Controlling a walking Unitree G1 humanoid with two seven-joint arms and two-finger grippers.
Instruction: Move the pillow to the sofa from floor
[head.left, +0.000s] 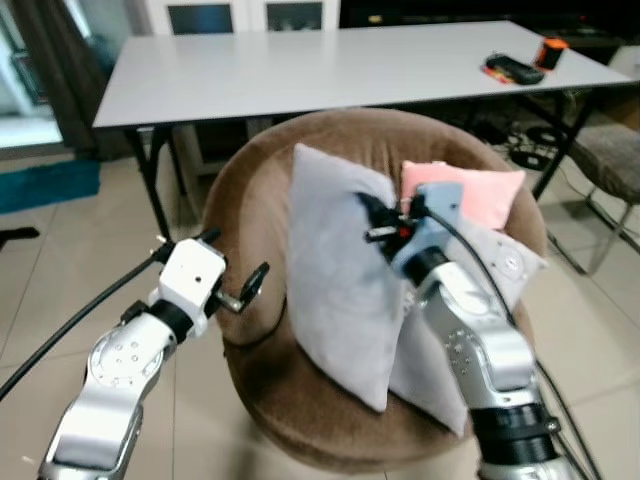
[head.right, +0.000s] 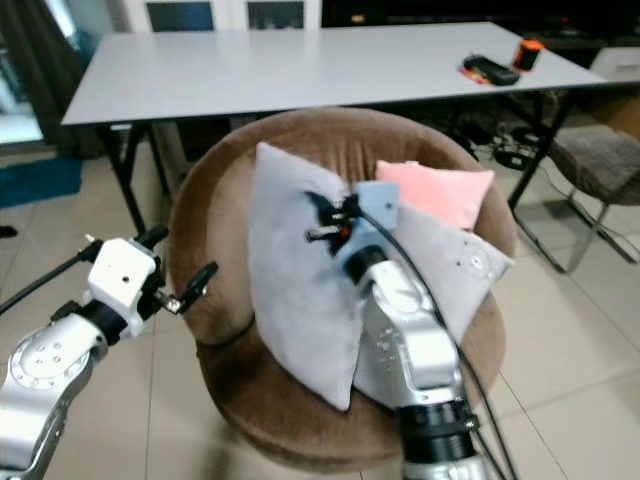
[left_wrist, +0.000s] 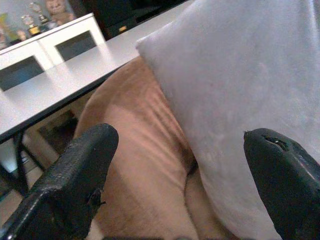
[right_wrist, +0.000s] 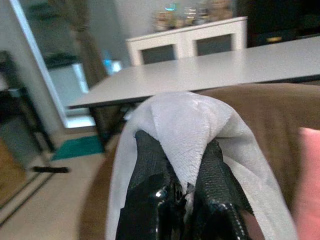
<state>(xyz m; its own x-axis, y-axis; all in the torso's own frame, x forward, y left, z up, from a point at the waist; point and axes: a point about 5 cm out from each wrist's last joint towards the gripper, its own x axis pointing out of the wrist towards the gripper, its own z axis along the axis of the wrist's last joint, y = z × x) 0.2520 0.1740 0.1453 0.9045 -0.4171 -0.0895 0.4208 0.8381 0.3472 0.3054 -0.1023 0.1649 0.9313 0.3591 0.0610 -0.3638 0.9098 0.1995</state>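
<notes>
A large grey pillow (head.left: 335, 290) stands upright on the round brown sofa chair (head.left: 250, 190), leaning toward its backrest. My right gripper (head.left: 375, 222) is shut on the pillow's upper right edge; in the right wrist view a fold of the grey pillow (right_wrist: 187, 130) is pinched between the black fingers (right_wrist: 150, 175). My left gripper (head.left: 240, 285) hovers open at the chair's left rim, a little short of the pillow. In the left wrist view its fingertips (left_wrist: 85, 160) frame the brown seat and the pillow's edge (left_wrist: 240, 100).
A pink pillow (head.left: 470, 190) and another grey pillow (head.left: 500, 265) lie behind on the chair. A long white table (head.left: 330, 65) stands just beyond, with a black device (head.left: 515, 70) and an orange-topped can (head.left: 550, 50). A grey stool (head.left: 610, 155) sits at right. Tiled floor surrounds.
</notes>
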